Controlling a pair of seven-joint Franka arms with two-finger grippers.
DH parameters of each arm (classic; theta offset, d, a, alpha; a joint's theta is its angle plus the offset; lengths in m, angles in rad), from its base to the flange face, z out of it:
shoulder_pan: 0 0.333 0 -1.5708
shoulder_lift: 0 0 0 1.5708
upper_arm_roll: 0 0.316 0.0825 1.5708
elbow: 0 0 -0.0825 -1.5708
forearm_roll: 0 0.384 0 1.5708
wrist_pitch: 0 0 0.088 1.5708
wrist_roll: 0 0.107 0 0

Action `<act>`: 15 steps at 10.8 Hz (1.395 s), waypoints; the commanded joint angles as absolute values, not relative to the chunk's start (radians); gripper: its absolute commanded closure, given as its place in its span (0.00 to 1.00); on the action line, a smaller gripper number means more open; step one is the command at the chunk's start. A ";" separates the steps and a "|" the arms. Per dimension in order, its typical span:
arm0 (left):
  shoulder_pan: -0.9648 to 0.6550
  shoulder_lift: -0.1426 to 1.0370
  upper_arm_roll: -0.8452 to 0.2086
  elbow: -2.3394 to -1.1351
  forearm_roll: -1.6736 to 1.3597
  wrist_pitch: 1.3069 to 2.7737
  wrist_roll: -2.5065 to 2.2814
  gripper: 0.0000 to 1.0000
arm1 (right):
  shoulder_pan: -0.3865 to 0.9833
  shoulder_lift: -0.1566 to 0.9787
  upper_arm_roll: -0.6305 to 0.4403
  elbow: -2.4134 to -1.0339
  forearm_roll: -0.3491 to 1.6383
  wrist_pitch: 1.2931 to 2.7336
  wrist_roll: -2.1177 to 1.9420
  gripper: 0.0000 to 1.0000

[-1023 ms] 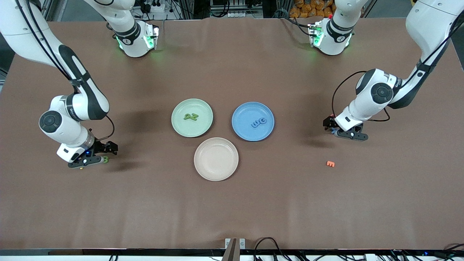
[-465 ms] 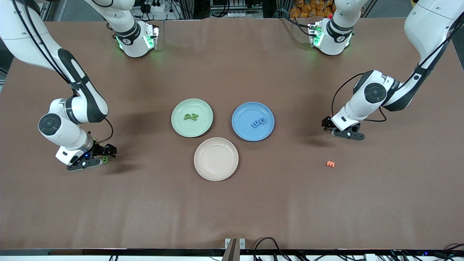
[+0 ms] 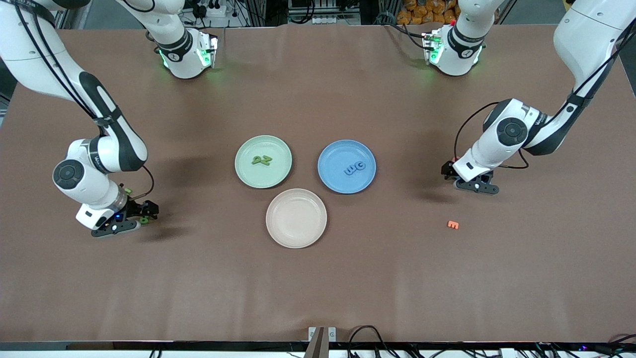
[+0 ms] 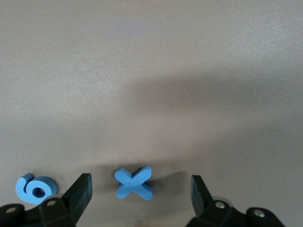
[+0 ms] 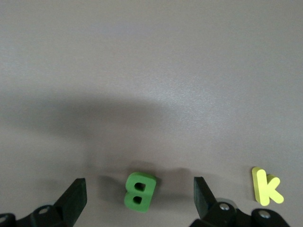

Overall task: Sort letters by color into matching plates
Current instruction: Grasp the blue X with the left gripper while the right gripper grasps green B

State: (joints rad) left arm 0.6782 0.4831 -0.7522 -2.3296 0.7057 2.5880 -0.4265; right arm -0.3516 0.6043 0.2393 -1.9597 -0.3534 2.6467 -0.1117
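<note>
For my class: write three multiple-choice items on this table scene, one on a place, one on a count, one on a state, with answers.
1. The blue X lies
A. between the left gripper fingers
B. in the blue plate
C. on the cream plate

2. Letters in the green plate:
A. none
B. two
C. four

3. The right gripper is
A. shut on a letter
B. open around the green B
C. holding a plate

Answers: 1 A, the X sits on the table between the fingers. 2 B, two green letters lie there. 3 B, fingers stand apart either side.

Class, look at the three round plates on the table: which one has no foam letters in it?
The beige plate, nearest the front camera, holds nothing. The mint green plate holds two green letters, and the blue plate holds two blue letters.
</note>
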 commanded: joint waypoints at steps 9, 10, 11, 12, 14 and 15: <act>0.667 0.512 -0.726 -2.310 0.762 2.574 -0.460 0.38 | -0.413 0.632 0.265 -1.962 -0.442 2.672 -0.107 0.47; 0.666 0.514 -0.726 -2.306 0.762 2.574 -0.460 0.53 | -0.413 0.632 0.265 -1.962 -0.448 2.672 -0.107 0.54; 0.666 0.514 -0.726 -2.304 0.762 2.573 -0.459 0.72 | -0.414 0.632 0.265 -1.962 -0.460 2.672 -0.107 0.62; 0.666 0.514 -0.726 -2.304 0.764 2.572 -0.457 1.00 | -0.413 0.632 0.265 -1.962 -0.465 2.672 -0.106 0.68; 0.666 0.512 -0.726 -2.301 0.764 2.572 -0.453 1.00 | -0.413 0.632 0.265 -1.960 -0.465 2.671 -0.107 0.77; 0.664 0.511 -0.726 -2.293 0.764 2.571 -0.446 1.00 | -0.413 0.632 0.265 -1.959 -0.465 2.671 -0.106 0.77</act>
State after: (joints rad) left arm 0.6716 0.4998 -0.7306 -2.3114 0.7238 2.5808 -0.4277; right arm -0.3855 0.6221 0.2485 -1.9577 -0.4338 2.6669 -0.1117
